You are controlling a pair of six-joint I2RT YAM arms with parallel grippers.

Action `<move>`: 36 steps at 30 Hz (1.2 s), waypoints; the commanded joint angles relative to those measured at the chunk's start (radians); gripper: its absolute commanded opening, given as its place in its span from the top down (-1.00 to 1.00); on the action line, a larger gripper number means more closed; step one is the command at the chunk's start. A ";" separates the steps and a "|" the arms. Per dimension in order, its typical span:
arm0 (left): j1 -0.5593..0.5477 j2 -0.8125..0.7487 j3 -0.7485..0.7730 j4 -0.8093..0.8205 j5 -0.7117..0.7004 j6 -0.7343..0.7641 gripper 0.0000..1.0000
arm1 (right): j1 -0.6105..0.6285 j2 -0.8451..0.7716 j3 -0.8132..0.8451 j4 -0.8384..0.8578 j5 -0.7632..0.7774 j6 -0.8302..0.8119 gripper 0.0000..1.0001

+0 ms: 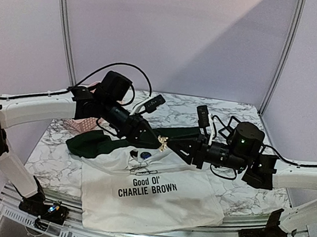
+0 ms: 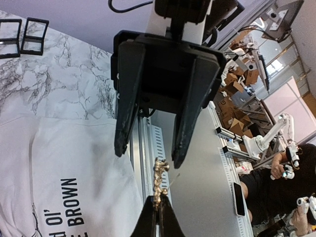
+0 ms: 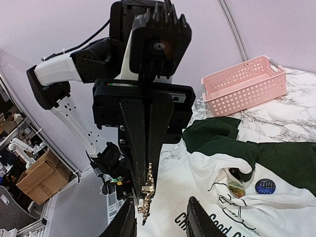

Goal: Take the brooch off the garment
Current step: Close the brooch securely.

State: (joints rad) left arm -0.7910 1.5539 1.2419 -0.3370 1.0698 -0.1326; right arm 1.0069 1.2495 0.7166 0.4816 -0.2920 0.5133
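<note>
the marble table (image 1: 251,115) carries a white shirt (image 1: 136,208) with dark green sleeves. above it the left gripper (image 3: 148,165) is pinched tight on a small gold brooch (image 2: 159,180), held in the air clear of the cloth. the right gripper (image 2: 148,157) stands partly open at the brooch's free end, gripping nothing. the brooch looks light, stiff and knobbly, likely slippery; i'd take it by the body.

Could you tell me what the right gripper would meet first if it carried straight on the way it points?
Probably the gold brooch, pinched in the shut jaws of the left gripper, just ahead of the open right gripper; depth is unclear.
</note>
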 commanded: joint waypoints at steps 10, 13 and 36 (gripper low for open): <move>-0.002 0.029 0.027 -0.028 0.002 -0.013 1.00 | -0.005 -0.017 -0.055 0.067 -0.093 0.018 -0.03; -0.002 0.028 0.027 -0.028 0.000 -0.013 1.00 | 0.006 0.015 -0.032 0.039 -0.082 0.010 -0.04; -0.002 0.017 0.025 -0.031 -0.013 -0.008 1.00 | 0.019 0.093 0.029 0.043 -0.057 -0.010 0.30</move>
State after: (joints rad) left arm -0.7910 1.5730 1.2446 -0.3573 1.0630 -0.1463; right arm 1.0210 1.3327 0.7177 0.5167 -0.3542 0.5049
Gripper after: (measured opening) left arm 0.026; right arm 0.364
